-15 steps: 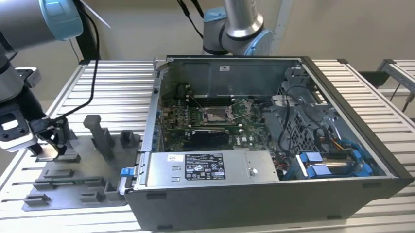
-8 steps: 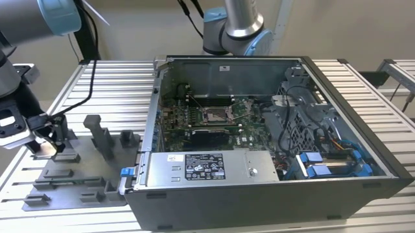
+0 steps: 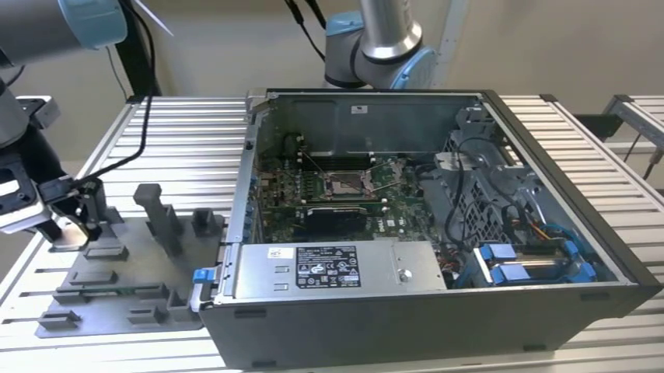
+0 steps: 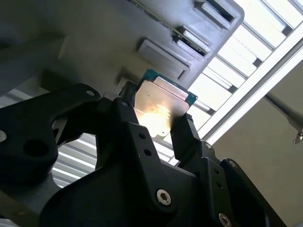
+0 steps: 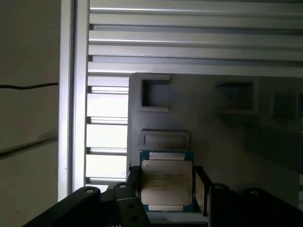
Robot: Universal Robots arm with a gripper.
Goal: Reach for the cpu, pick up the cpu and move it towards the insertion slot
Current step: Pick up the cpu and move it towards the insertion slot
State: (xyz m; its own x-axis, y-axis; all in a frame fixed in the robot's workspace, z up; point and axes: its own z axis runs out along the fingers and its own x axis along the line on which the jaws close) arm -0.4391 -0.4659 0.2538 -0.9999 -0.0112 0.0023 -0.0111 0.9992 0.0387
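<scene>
**Item:** gripper [image 5: 168,178]. Its black fingers [image 5: 134,182] press on two opposite edges of the cpu [image 5: 166,182]. I read it as clamped on the chip, silver lid facing the cameras in both wrist views.

**Location:** over the grey fixture tray [image 3: 114,311] at the exterior view's left, outside the computer case [image 3: 415,326]. I cannot tell whether the chip is lifted off the tray.

**Destination:** insertion slot [image 3: 347,184], down inside the case and well apart from the chip.

**Risk 1:** the hold is on thin edges only. I judge a jolt could tilt or drop the chip.

**Risk 2:** the case wall stands between tray and slot. A low path could knock the chip against it.

**Risk 3:** a skewed chip would meet the slot's frame crooked.
</scene>
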